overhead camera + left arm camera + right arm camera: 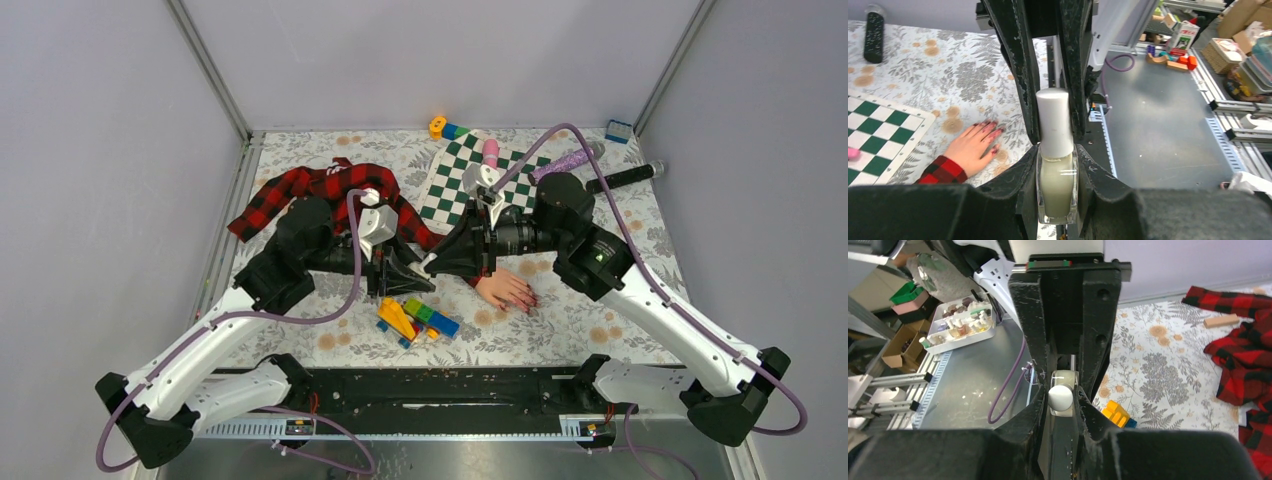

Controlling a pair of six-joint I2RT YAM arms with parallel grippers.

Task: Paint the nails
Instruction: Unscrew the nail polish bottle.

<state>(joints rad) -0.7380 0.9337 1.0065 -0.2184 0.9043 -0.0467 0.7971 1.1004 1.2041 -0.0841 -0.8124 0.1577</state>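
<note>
A small pale nail-polish bottle (1057, 185) with a white cap (1054, 122) hangs between both grippers, above the table just left of the mannequin hand. My left gripper (1057, 150) is shut on the glass body. My right gripper (1060, 400) is shut on the cap (1060, 396), facing the left one. In the top view the two grippers, left (412, 274) and right (434, 262), meet tip to tip. The pale pink mannequin hand (503, 289) lies flat with its plaid sleeve (943, 170). Its dark-red nails (993, 127) point toward the table's right edge.
Coloured toy bricks (415, 318) lie just below the grippers. A red-black plaid shirt (320, 190) is spread at the back left. A green-white checkerboard (470, 175) lies at the back with a pink object (490, 150), a purple stick (565, 160) and a black remote (625, 178).
</note>
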